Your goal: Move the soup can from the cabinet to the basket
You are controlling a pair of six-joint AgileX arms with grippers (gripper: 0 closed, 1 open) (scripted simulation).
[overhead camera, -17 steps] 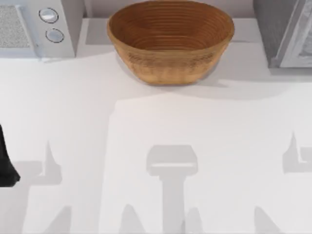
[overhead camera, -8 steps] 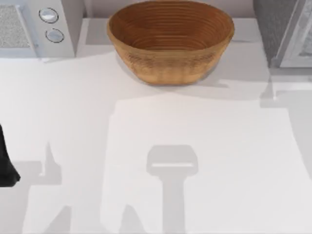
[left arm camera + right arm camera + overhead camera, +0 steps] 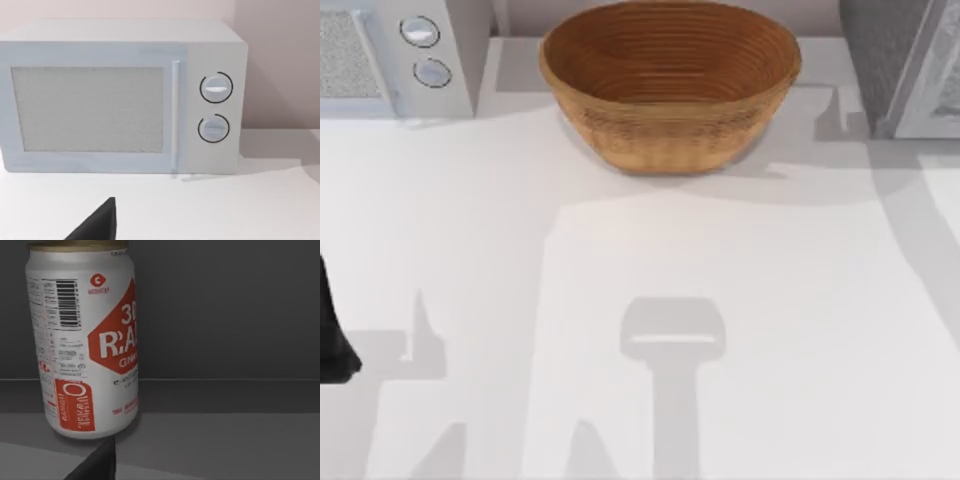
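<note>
1. Locating the soup can [image 3: 85, 340]: upright on the dark floor inside the cabinet [image 3: 225, 315], red label turned toward the right wrist camera. Not yet gripped, not yet lifted.
2. Placing the right gripper [image 3: 100, 462]: low in front of the can, just beside its base and apart from it. Open or closed: cannot tell.
3. Rating progress: early. Judged done from the right wrist view: the reach into the cabinet. Left to do: closing on the can, lifting it, withdrawing through the cabinet opening, carrying it across to the basket [image 3: 670, 130], and releasing it there.
4. Checking the basket: set at the far edge of the worktop [image 3: 470, 220], about midway across, with nothing seen inside it. Flanked on the top view's right by the cabinet [image 3: 875, 50] and its pale door [image 3: 935, 80], near but apart.
5. Noting the left arm [image 3: 332, 330]: parked at the left edge of the worktop, with the left gripper [image 3: 97, 225] facing the microwave [image 3: 90, 110] and its 2 round knobs [image 3: 216, 88]. Open or closed: cannot tell. Well apart from the can.
6. Listing likely obstructions, as a judgement: 2 only, the cabinet door frame on the way out and the tall wicker wall of the basket on the way in. Raise the can above the rim before crossing it. Disregard the microwave, which stands on the basket's left, away from the path.
</note>
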